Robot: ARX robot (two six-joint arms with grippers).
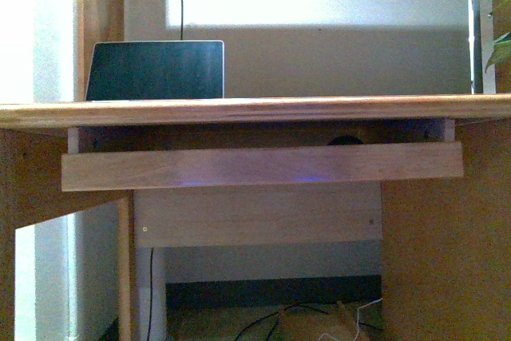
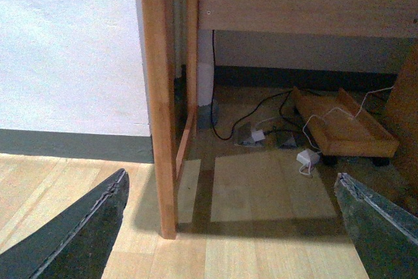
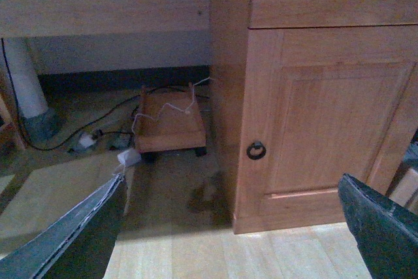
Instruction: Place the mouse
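Small dark grey mouse (image 1: 345,140) peeks over the pale wooden slide-out tray (image 1: 263,167) under the worktop (image 1: 319,108); left tool (image 2: 230,181) and right tool (image 3: 232,181) both gape wide, empty.

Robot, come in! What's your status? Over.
Left hand open, empty. Right hand open, empty. Mouse peeks over keyboard tray's front rail, under the desktop. Rail probably blocks a straight reach.

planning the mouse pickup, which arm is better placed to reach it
Right, probably. The mouse sits in the tray, right of centre, on that arm's side. Left fingers and right fingers are both open, empty and low near the floor, so neither leads otherwise.
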